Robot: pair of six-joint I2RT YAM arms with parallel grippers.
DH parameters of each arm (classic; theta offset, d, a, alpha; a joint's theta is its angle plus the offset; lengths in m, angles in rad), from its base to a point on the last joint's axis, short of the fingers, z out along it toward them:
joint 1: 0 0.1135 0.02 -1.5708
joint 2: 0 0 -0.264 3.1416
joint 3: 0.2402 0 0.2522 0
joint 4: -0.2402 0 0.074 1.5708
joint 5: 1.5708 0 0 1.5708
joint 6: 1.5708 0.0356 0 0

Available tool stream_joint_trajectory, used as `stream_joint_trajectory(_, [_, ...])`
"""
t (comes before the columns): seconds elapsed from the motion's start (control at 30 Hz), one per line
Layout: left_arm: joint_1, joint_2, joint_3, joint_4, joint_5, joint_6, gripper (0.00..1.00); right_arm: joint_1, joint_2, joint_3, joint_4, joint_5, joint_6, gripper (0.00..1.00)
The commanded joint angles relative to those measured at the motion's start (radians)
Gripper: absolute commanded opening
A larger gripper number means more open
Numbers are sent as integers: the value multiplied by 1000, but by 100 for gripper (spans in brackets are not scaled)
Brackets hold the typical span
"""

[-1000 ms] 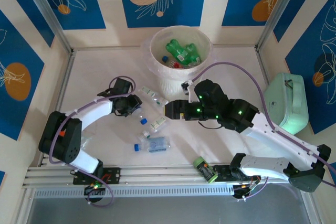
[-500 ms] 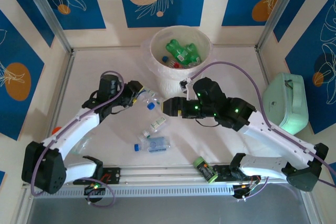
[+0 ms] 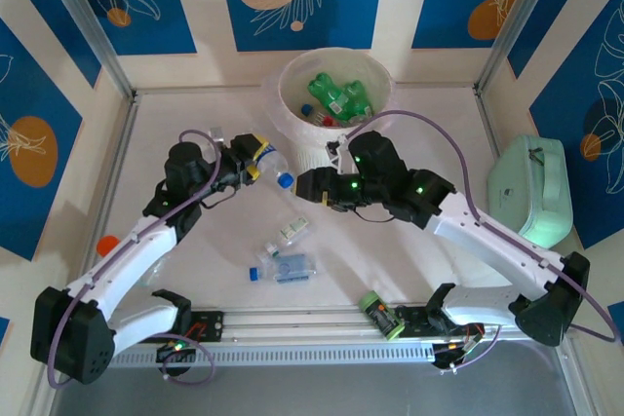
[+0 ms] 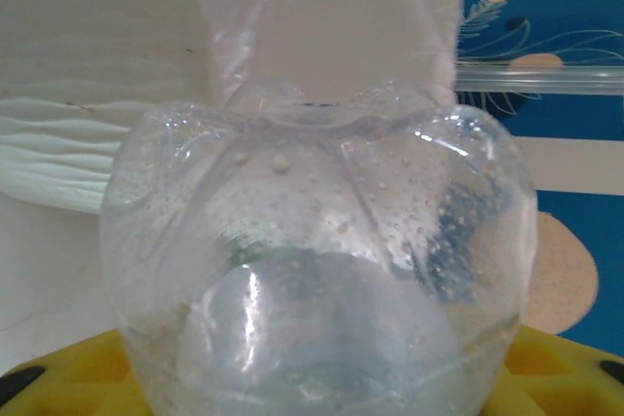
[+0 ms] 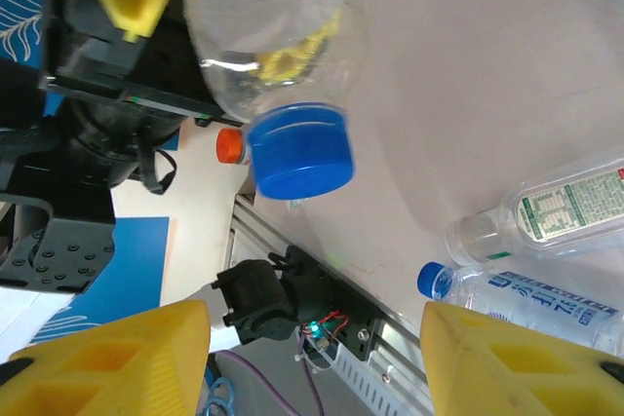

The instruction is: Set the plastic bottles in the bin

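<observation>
Blue-and-cream floral panels wall a white tabletop [image 3: 195, 124] where the left claw [image 3: 249, 157] is clamped on a clear plastic bottle [image 3: 271, 167]. Its blue cap [image 3: 285, 180] points toward the right claw [image 3: 304, 185], whose yellow fingers [image 5: 117, 362] stand apart, gripping nothing. The held bottle hangs off the tabletop, just beside the cream-white bin [image 3: 283, 94], which has green bottles [image 3: 336, 94] inside. A small clear bottle [image 3: 292, 229] and a blue-labelled bottle [image 3: 285, 268] lie between the arms; a green bottle [image 3: 380, 314] rests by the near rail.
</observation>
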Motion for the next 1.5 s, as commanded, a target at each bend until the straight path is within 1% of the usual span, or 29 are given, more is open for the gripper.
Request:
stream_joint_trajectory(0.0, [-5, -33, -13, 97, 38, -37, 55, 4, 14, 46, 32, -37, 12, 59])
stream_joint_trajectory(0.27, [-35, -31, -47, 196, 57, -83, 55, 1, 63, 83, 76, -62, 12, 57])
stream_joint_trajectory(0.63, [-68, -20, -103, 320, 52, -143, 55, -5, 114, 99, 109, -69, 17, 53])
stream_joint_trajectory(0.83, [-72, -16, -123, 338, 45, -148, 55, -6, 115, 89, 118, -72, 17, 44])
stream_joint_trajectory(0.97, [-72, -14, -132, 340, 40, -147, 55, -3, 105, 79, 114, -66, 17, 37])
stream_joint_trajectory(1.23, [-72, -23, -132, 297, 30, -119, 55, -3, 79, 58, 110, -58, 17, 25])
stream_joint_trajectory(1.27, [-72, -25, -133, 293, 29, -115, 57, -3, 77, 58, 109, -56, 17, 24])
stream_joint_trajectory(1.3, [-72, -25, -133, 285, 27, -113, 64, -4, 76, 59, 107, -54, 17, 23])
stream_joint_trajectory(1.43, [-72, -41, -134, 250, 15, -92, 100, -3, 72, 69, 94, -44, 11, 21])
stream_joint_trajectory(1.47, [-69, -50, -131, 235, 10, -77, 100, -3, 72, 76, 82, -37, 4, 21])
